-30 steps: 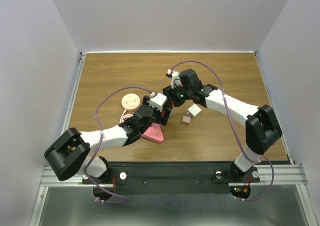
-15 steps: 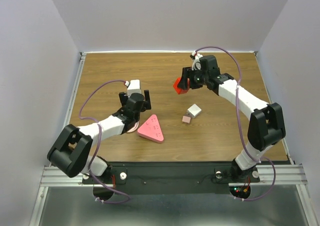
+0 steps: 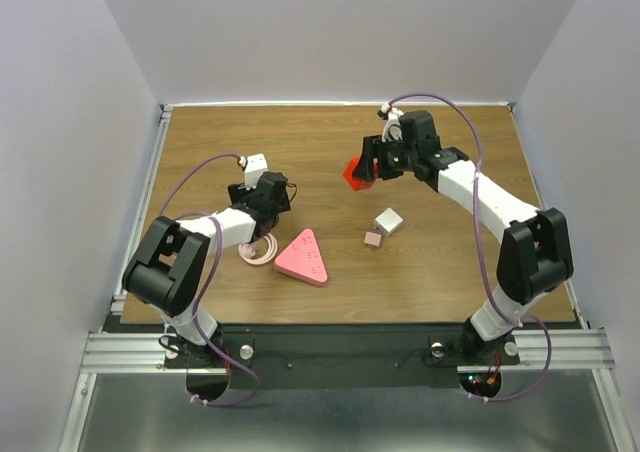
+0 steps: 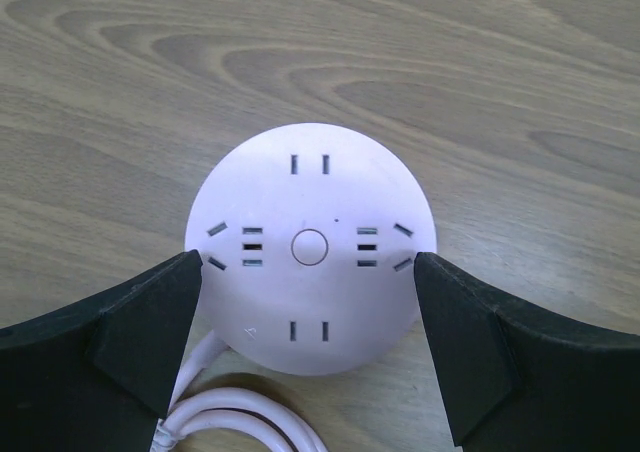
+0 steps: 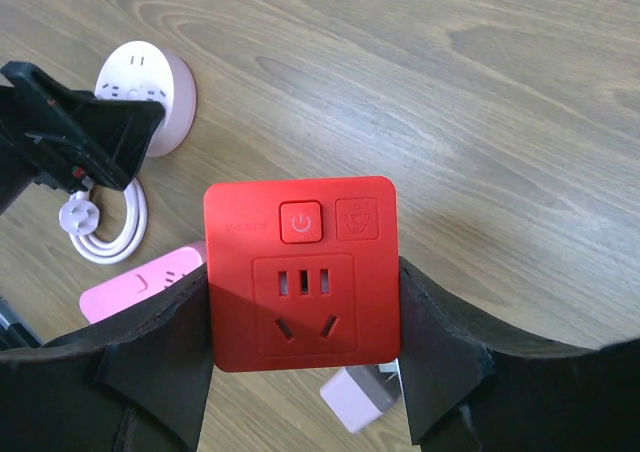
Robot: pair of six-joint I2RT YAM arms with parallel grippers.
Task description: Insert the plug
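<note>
My right gripper is shut on a red square socket adapter and holds it above the table at the back centre. In the right wrist view the adapter faces the camera with its button up, clamped between the two fingers. My left gripper is open and hovers over a round pale pink power socket. Its fingers stand on either side of the disc. The socket is mostly hidden under the gripper in the top view. It shows in the right wrist view.
A pink triangular power strip lies at front centre. The socket's coiled white cable lies left of it. A small white cube charger and a small pink block lie right of centre.
Both arms have parted from the table's middle. The right gripper carried the red adapter up and back. The left gripper swung left and now sits over the round socket.
</note>
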